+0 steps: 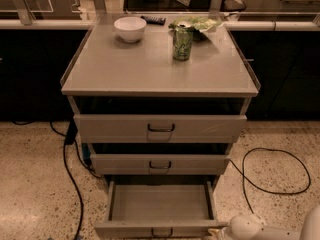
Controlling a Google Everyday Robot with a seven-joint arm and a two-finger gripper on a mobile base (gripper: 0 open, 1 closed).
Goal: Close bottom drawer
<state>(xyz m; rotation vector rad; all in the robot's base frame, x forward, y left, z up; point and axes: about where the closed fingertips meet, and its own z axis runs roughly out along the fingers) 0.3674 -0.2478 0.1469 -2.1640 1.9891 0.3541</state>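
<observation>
While low and outstretched, gripper (219, 231) at corner of bottom drawer (160, 204)

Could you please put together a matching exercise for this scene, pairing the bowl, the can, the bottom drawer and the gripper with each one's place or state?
Things:
1. bowl
2. can
3. bottom drawer
4. gripper

Descriptions:
A. pulled out, nothing inside
B. lower right, by the drawer's front corner
C. white, at the back left of the cabinet top
D. green, upright, to the right of the bowl

Pairs: 1-C; 2-D; 3-A; 4-B
</observation>
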